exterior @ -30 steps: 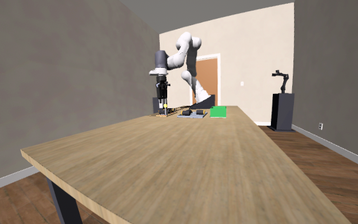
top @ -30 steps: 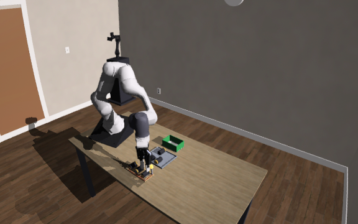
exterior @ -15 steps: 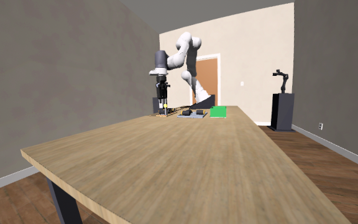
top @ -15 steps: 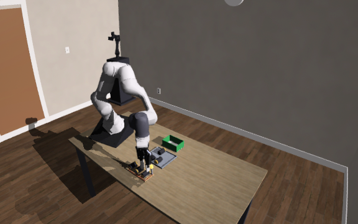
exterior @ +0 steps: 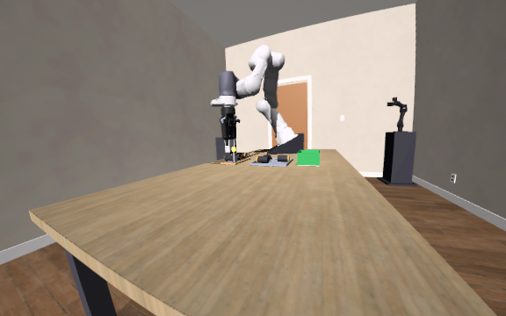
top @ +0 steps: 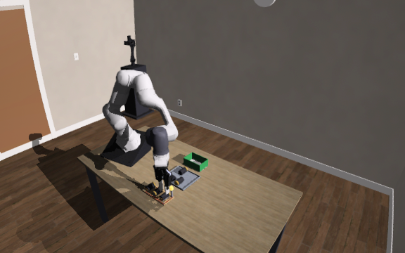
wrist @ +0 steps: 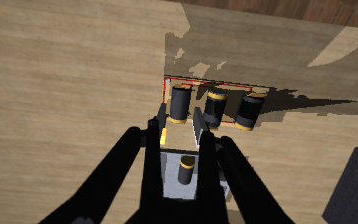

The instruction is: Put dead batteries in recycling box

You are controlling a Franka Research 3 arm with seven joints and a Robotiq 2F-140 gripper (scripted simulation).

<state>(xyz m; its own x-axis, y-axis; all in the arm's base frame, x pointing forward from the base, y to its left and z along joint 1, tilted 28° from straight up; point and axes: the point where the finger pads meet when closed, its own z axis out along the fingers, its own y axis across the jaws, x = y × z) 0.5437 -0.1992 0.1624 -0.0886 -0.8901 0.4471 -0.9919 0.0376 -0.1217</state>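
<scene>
1. Wood-grained tabletop (top: 241, 207) (exterior: 257, 219) (wrist: 70, 100) in a grey-and-cream room; the arm stands at one short edge.
2. Above the lower-left long edge, as the top view shows it, the gripper (top: 164, 190) (exterior: 231, 148) (wrist: 179, 112) points down, fingers partly spread, nothing held.
3. Just by the fingertips, the end battery (top: 164, 197) (exterior: 230, 158) (wrist: 180, 104), a dark cylinder with gold-coloured ends, lies in a red-edged holder (top: 168, 202) (exterior: 228, 163) (wrist: 164, 92). Two more lie beside it.
4. It is probably stiff, modestly heavy for its size, and smooth enough to roll or twist. Best hold: both pads square across the middle of the barrel, clear of its ends.
5. At the holder's corner, the yellow bulb (top: 171, 188) (exterior: 234, 149) looks lit; it is likely fragile, so fingers should avoid it.
6. Farther in from that edge, a grey tray (top: 188, 185) (exterior: 271, 165) (wrist: 172, 190) carries the other batteries.
7. Beyond, toward the opposite long edge, the green recycling box (top: 200, 166) (exterior: 308, 158) stands upright. Which batteries are dead cannot be told.
</scene>
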